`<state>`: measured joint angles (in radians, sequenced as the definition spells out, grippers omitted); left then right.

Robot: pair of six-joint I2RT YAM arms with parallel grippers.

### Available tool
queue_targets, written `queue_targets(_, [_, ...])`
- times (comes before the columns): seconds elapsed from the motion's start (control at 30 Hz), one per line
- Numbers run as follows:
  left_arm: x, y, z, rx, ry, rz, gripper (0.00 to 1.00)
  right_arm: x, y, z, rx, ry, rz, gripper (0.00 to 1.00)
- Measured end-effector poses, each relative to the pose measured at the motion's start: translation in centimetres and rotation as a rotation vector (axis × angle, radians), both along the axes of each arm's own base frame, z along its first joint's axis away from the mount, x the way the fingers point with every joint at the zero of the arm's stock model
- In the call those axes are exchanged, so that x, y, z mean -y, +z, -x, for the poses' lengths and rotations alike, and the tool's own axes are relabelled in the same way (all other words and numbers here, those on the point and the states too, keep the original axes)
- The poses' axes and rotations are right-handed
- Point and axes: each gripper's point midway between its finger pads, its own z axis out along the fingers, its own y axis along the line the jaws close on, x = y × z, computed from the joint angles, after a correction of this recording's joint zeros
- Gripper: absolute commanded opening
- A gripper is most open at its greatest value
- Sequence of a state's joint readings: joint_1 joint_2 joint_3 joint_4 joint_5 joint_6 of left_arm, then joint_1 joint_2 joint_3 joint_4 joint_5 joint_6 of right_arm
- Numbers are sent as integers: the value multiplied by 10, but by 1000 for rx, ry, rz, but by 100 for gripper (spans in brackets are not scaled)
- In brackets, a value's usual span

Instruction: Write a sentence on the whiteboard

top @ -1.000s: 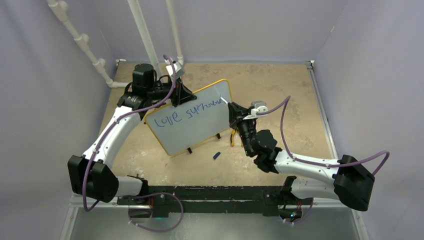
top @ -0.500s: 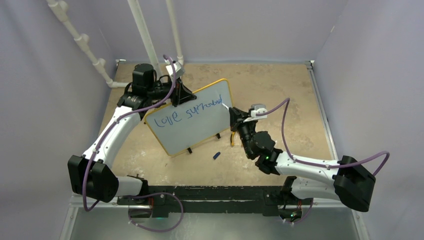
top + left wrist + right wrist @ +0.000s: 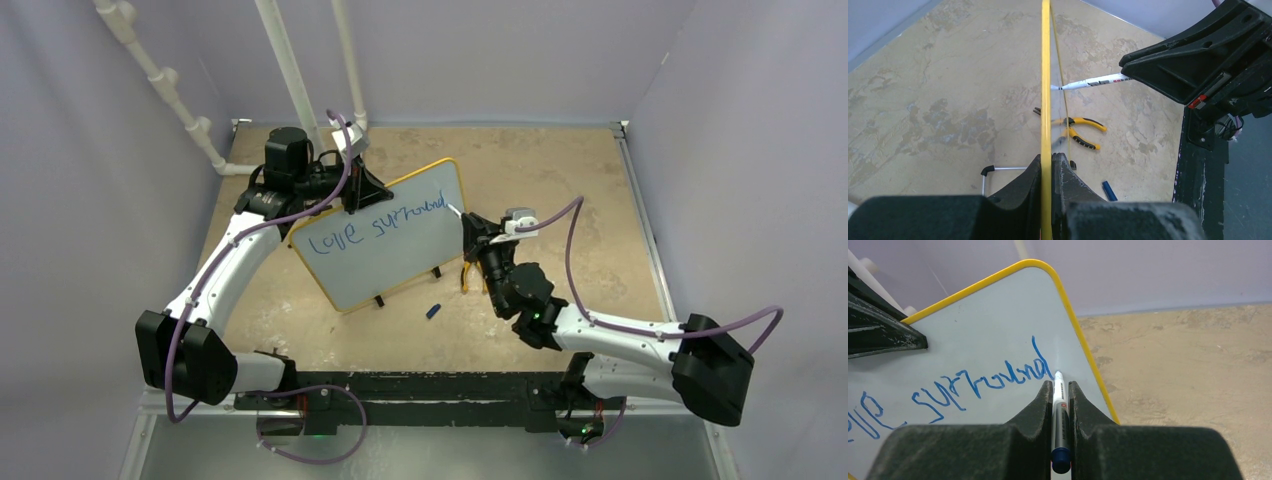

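The whiteboard with its yellow frame stands tilted on the table; it also shows in the right wrist view and edge-on in the left wrist view. My left gripper is shut on its top edge. The sentence reads "love surround" in blue. My right gripper is shut on a white marker, whose tip touches the board just right of the last letter, near the right frame. The marker also shows in the left wrist view.
Yellow-handled pliers lie on the table right of the board, also in the left wrist view. A blue marker cap lies in front of the board. White pipes stand at the back left.
My right arm has shifted slightly right and toward the near edge, the marker tip moving just past the last letter. The left arm and the board have not moved.
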<state>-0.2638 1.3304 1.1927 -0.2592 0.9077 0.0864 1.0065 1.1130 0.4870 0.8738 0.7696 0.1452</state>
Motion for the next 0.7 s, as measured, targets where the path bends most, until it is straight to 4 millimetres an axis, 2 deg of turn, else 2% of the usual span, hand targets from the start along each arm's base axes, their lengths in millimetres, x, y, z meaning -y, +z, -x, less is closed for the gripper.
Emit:
queue_targets(0.33, [0,0,0,0,-1,1,0,13,24,6,45,-3,-32,0])
queue_targets(0.7, [0,0,0,0,1,0,0,13,30,2,82,38,8,0])
